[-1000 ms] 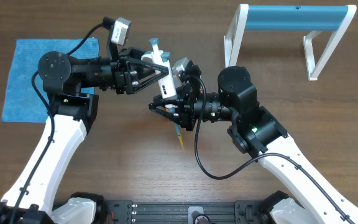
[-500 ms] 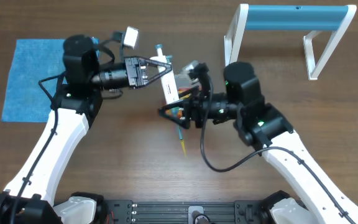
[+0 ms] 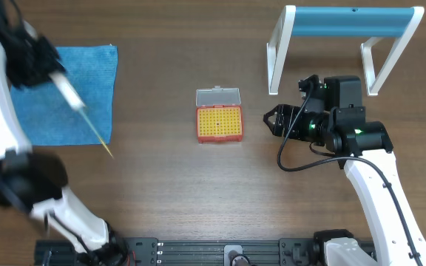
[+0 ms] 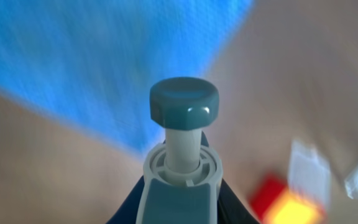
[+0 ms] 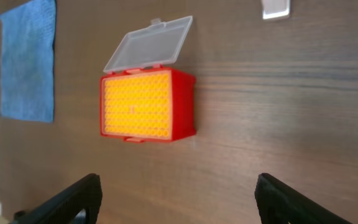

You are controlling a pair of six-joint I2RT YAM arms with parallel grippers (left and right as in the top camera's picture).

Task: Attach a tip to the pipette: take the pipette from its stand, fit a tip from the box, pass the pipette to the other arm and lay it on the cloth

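Since the cloth (image 3: 50, 111) lay under the left arm while the right gripper (image 3: 276, 122) hung wide open and empty beside the stand (image 3: 346, 22), left was nearer. Tip box (image 3: 219, 124) sat well apart. Left gripper (image 3: 44, 66) clamped the pipette (image 3: 66, 90), long axis slanting toward the cloth's right edge, tip (image 3: 98, 137) near that edge.

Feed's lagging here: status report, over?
Left gripper shut on pipette, tip fitted, above cloth. Right gripper open, empty. Tip box off to the side, nothing in the way.
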